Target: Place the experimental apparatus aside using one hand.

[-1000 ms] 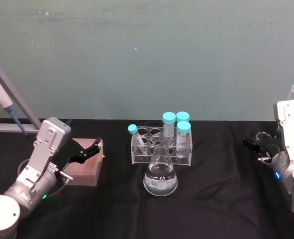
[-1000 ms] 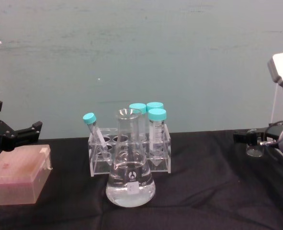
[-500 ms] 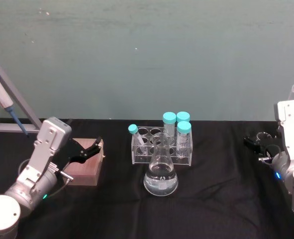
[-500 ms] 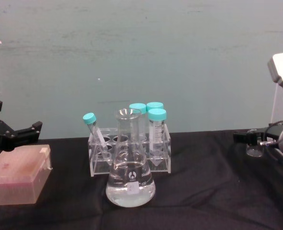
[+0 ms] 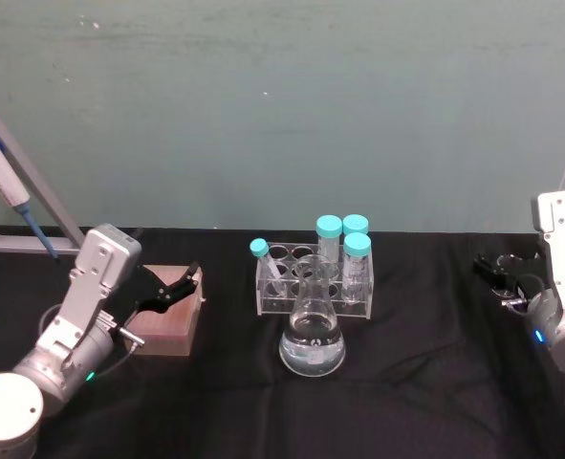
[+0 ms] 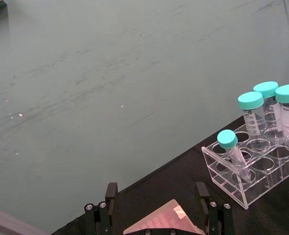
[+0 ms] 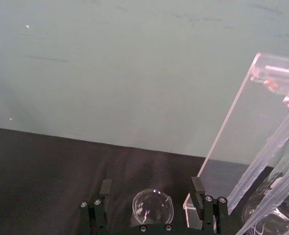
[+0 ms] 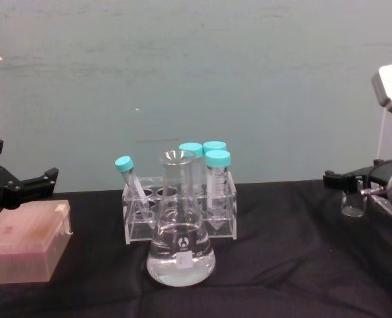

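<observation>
- At the table's right edge, the right gripper (image 7: pixel 151 191) has its fingers spread on either side of the small glass beaker (image 7: pixel 153 209), with no visible contact. The beaker appears to stand on the black cloth (image 8: pixel 282 252), just beside the acrylic stand (image 7: pixel 261 132).
- The beaker is probably light, rigid, smooth and breakable. A gentle grip across its round wall, below the rim, seems safest, since glass can slip between hard fingers.
- The conical flask (image 5: pixel 313 339) sits mid-table in front of the tube rack (image 5: pixel 313 287). It holds clear liquid, so it should be heavier and prone to sloshing, and the neck looks like the natural hold.
- The left gripper (image 6: pixel 156 190), jaws also apart and holding nothing, hovers over the pink tip box (image 8: pixel 23 242) at the left.
- The right wrist view shows the gap between fingers and beaker, and how close the stand's panel is. The chest view gives the beaker's side profile and the flask's liquid level. The head view shows the flask and beaker well apart.
</observation>
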You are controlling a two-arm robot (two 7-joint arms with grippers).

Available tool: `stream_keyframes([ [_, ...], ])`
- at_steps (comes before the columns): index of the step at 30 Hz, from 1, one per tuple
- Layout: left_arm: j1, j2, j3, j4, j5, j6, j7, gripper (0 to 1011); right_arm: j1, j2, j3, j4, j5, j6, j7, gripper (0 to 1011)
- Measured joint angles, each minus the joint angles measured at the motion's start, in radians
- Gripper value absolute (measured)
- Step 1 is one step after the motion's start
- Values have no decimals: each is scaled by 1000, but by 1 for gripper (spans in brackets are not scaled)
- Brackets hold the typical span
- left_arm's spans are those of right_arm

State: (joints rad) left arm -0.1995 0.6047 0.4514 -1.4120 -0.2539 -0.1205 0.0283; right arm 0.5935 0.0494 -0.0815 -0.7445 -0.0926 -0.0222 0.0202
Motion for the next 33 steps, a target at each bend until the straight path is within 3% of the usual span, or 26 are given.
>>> stream_keyframes([
  [7,0,0,0,0,0,0,0,1000,-35,5,-2,-74,-10,4,6,1000],
  [19,0,0,0,0,0,0,0,1000,-112,32,-25,-231,-13,-8,76,1000],
  [33,0,0,0,0,0,0,0,1000,-188,95,-73,-380,53,5,240,1000],
])
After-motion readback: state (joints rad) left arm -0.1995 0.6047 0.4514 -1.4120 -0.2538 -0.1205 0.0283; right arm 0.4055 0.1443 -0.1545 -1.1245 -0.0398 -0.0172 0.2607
